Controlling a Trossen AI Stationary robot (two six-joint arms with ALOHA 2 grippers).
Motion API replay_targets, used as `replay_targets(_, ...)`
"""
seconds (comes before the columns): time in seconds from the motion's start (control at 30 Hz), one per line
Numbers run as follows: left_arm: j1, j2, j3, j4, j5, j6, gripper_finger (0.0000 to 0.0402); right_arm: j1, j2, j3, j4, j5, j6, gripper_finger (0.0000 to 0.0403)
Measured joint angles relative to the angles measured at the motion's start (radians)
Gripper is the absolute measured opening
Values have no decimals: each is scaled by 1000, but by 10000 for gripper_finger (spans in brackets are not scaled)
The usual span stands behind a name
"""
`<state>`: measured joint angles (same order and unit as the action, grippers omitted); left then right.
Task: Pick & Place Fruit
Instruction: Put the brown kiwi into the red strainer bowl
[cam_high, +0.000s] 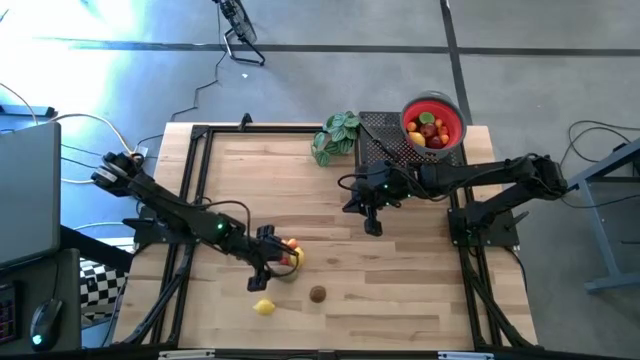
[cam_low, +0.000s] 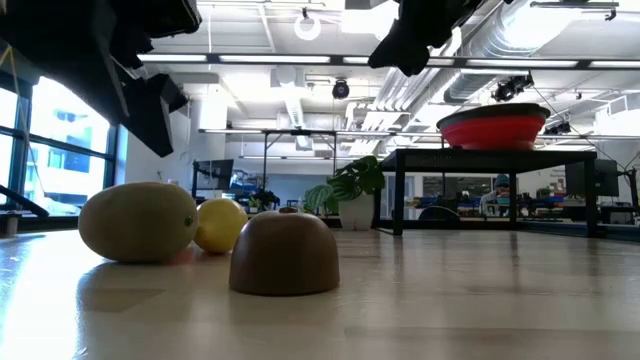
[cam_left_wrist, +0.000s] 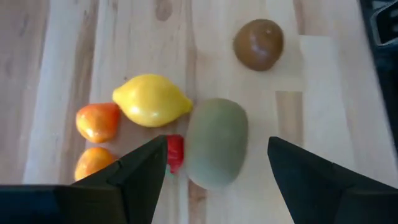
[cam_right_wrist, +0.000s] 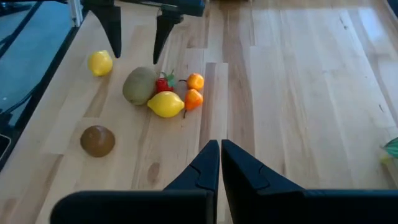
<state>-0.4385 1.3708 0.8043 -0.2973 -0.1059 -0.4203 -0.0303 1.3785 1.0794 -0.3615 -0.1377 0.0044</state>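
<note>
The red bowl (cam_high: 433, 125), upper right of the high view, already holds several fruits. Seven wait low on the counter (cam_high: 400, 260). My left hand (cam_left_wrist: 214, 171) hangs released over the green fruit (cam_left_wrist: 216, 142); my right hand (cam_right_wrist: 220, 158) is clenched, empty, mid-frame.

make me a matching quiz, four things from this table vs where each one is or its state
Things:
1. green-brown fruit
2. round brown fruit
3. red bowl
4. right gripper

States:
a. shut, holding nothing
b. below the open left fingers
c. on a black stand, fruit inside
d. alone on bare wood, apart from the cluster

Pairs: 1-b, 2-d, 3-c, 4-a
</note>
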Motion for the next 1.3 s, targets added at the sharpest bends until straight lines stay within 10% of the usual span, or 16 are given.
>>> replay_targets(1.3, 0, 217, 0, 123, 73, -34, 269, 0, 0, 0, 0, 8, -9, 11)
